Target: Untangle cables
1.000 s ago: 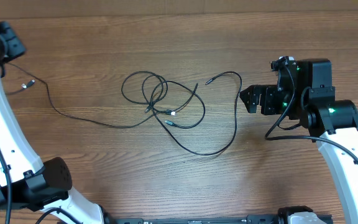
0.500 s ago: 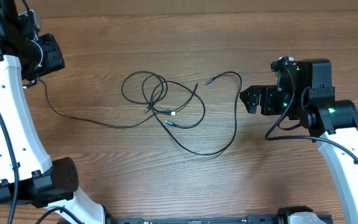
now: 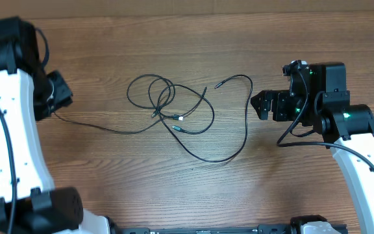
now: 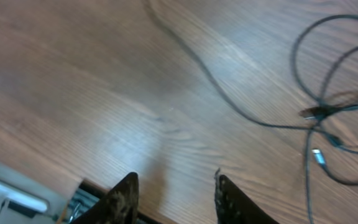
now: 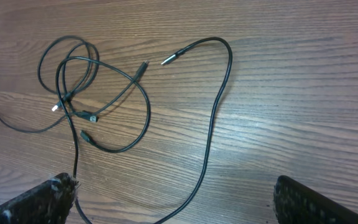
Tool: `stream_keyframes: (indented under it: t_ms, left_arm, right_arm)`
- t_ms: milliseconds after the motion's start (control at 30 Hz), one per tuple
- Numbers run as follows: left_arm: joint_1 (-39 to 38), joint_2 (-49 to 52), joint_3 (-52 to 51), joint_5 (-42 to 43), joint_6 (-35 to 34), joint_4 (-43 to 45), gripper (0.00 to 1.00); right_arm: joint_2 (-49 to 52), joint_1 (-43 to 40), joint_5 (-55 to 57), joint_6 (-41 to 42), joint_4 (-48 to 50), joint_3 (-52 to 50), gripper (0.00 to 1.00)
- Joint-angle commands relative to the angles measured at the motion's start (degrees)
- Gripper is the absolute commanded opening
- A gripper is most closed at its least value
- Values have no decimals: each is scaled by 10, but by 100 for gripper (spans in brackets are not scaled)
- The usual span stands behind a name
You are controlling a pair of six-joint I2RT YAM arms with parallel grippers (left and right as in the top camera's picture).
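Right fingers spread wide, left fingers partly apart, both empty. Cables at frame centre look light, limp, slippery; pinch just behind the free plug.

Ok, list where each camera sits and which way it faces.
Overhead: above the table, looking straight down on the brown wooden tabletop and thin black cables; both white arms show.
Left wrist: on the left arm, angled down at the wood; left gripper open at bottom.
Right wrist: looking down at the tangle; right gripper wide open.
Shared: all see the tangle.
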Motion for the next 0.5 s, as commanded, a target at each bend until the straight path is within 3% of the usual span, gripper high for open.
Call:
stream_keyframes:
  t_ms: [0,233,367,433,467]
  left_arm:
    - [25,-66,-66,-40,-43,33,47]
    - [95,-106,-220,-19,-65,196,58]
    - [129,-82,-299,26,-16,312,65]
    - [139,-61,-325,56,14,360,77]
    - [143,-49,-332,76,36,377,78]
  right_arm:
    - [2,-1,4,-2,2,1,100]
    - [2,-1,4,-2,2,1,100]
    - [2,-1,4,-2,2,1,100]
    - [2,-1,4,-2,2,1,100]
    - [2,-1,4,-2,2,1,100]
